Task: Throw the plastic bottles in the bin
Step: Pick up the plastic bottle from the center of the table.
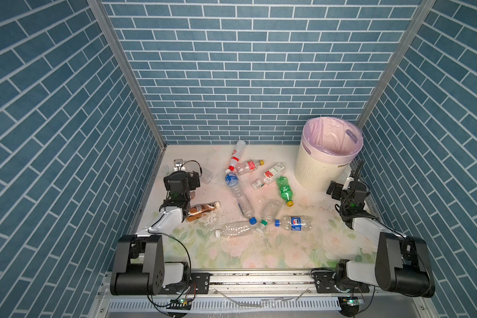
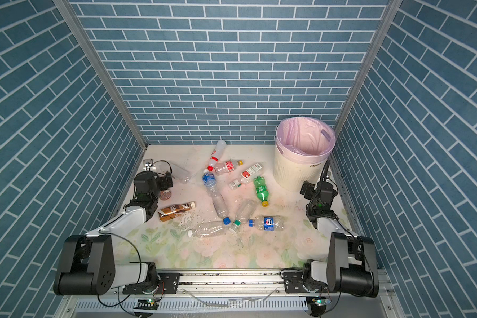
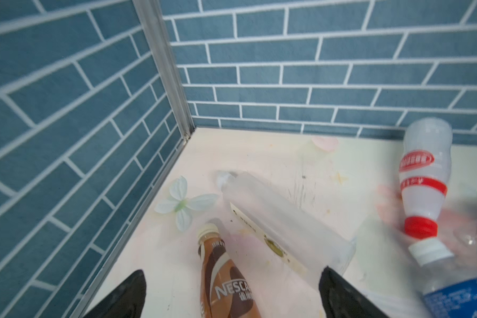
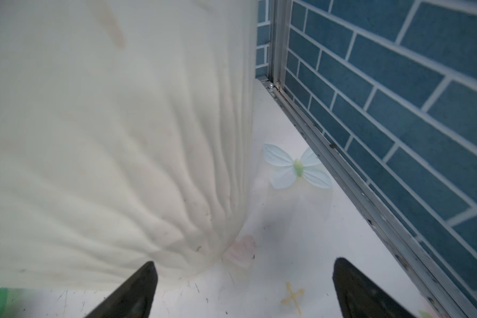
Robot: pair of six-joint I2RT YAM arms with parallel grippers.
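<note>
With right gripper and left gripper spread empty, lower the left astride brown bottle mid-body, then clamp firmly.

Ctr: bottles clutter; table front free; bin blocks far-rt corner.

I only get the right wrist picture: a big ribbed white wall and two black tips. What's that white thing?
Observer: The bin, lined with a pink bag; in both top views no bottle shows inside.
Visitor: So where are the bottles?
Observer: Lying scattered on the table, all outside it; the green bottle is one of the closest.
Visitor: What's the other arm doing?
Observer: The left gripper is open, a brown bottle lying between its tips in the left wrist view.
</note>
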